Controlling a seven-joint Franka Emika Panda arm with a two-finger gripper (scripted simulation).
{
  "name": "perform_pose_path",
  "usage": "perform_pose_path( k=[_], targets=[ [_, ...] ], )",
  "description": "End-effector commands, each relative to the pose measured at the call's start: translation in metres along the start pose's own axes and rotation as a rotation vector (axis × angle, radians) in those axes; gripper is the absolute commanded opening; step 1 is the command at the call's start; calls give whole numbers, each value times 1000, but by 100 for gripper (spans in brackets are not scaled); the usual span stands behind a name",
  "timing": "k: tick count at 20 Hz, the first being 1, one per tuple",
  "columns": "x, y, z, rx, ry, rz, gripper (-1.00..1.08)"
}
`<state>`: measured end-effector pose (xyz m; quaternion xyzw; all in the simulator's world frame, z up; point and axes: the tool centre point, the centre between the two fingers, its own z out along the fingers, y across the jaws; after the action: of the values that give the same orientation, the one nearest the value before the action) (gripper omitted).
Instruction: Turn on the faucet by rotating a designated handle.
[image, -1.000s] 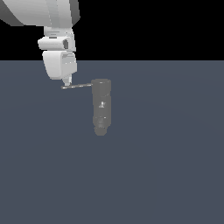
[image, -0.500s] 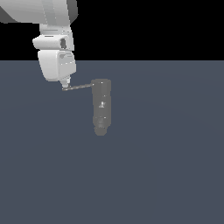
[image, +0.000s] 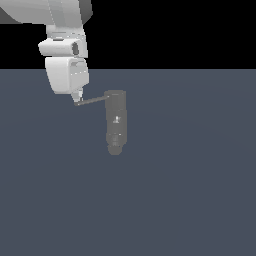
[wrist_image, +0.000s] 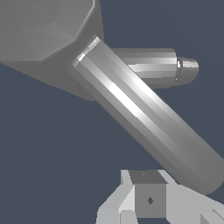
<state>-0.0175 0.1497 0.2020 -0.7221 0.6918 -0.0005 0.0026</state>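
Note:
The faucet (image: 116, 122) is a dark grey cylinder lying on the grey floor, with its stepped nozzle pointing toward the exterior view's bottom. Its thin handle (image: 91, 101) sticks out from the cap end toward the exterior view's left, with the free end tilted slightly down. My gripper (image: 77, 98) hangs from the white arm, its fingers together, with the tip at the handle's free end. In the wrist view the handle (wrist_image: 144, 118) is a thick shiny bar running diagonally just past my gripper (wrist_image: 148, 201). The faucet (wrist_image: 151, 65) lies behind it. Nothing is held.
The dark grey floor (image: 190, 190) stretches around the faucet, below a black background. A large dark grey faceted shape (wrist_image: 43, 30) fills one corner of the wrist view, where the handle starts.
The handle's free end has swung slightly lower in the exterior view. The gripper tip has stayed against it, and the hand has shifted a little.

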Motion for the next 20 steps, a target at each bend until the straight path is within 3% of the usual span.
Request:
perform_pose_path(
  k=[1, 20],
  targets=[
    [11, 6, 0, -2, 3, 8, -100],
    [51, 51, 0, -4, 3, 4, -100]
  ],
)
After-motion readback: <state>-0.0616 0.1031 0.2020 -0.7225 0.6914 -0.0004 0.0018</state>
